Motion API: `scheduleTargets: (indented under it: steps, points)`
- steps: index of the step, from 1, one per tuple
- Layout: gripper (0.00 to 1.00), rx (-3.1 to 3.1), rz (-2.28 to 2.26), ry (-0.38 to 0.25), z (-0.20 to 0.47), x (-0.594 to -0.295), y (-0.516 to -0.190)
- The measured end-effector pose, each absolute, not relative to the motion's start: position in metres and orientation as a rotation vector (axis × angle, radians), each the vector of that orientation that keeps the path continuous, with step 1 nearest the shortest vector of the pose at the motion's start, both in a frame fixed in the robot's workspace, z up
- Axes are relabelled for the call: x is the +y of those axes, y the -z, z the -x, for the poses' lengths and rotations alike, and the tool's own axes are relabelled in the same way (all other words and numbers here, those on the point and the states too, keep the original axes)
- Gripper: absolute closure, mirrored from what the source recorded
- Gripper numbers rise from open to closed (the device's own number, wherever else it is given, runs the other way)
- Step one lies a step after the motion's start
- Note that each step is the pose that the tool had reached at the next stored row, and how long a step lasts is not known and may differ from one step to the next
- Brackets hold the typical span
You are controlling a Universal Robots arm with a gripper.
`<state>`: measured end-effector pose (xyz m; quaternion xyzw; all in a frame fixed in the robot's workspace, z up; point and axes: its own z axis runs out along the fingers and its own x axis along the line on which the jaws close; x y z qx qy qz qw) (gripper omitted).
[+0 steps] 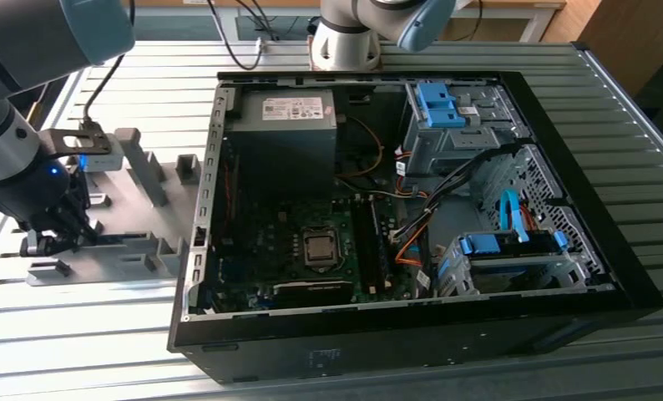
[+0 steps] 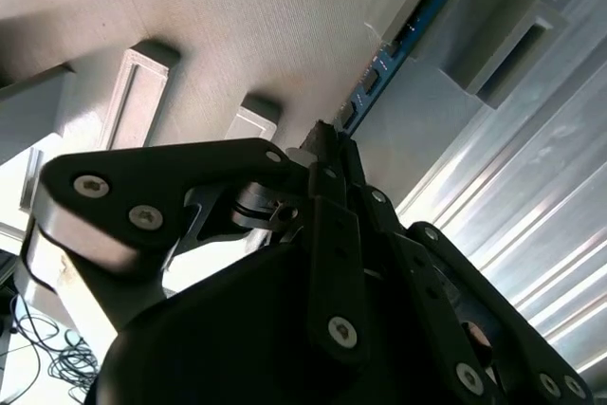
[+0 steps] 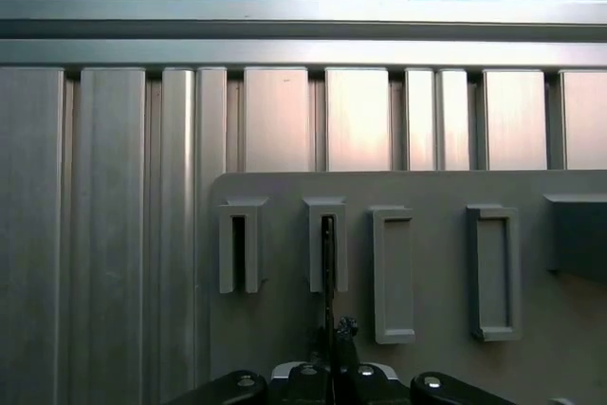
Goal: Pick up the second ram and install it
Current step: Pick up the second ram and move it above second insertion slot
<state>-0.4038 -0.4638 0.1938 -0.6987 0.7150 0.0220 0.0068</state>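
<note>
The arm (image 1: 8,71) has grey joints with pale blue caps (image 1: 92,25). A black cable (image 1: 107,79) runs to its wrist, where a small blue light (image 1: 55,171) glows. The gripper (image 2: 327,135) is matt black, its flat links (image 2: 161,187) fastened with silver screws (image 2: 342,332).

One ram (image 2: 389,56), one fixture (image 3: 438,365), one computer (image 1: 443,336).

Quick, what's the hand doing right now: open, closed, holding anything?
Hand: closed on the ram, which stands on edge in a slot of the grey fixture.
</note>
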Motion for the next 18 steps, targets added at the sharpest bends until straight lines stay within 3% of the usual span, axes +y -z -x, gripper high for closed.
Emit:
scheduleTargets:
  steps: [18]
  points:
    - [0.86, 2.237, 2.186, -0.069, 0.4038, -0.4638, -0.203]
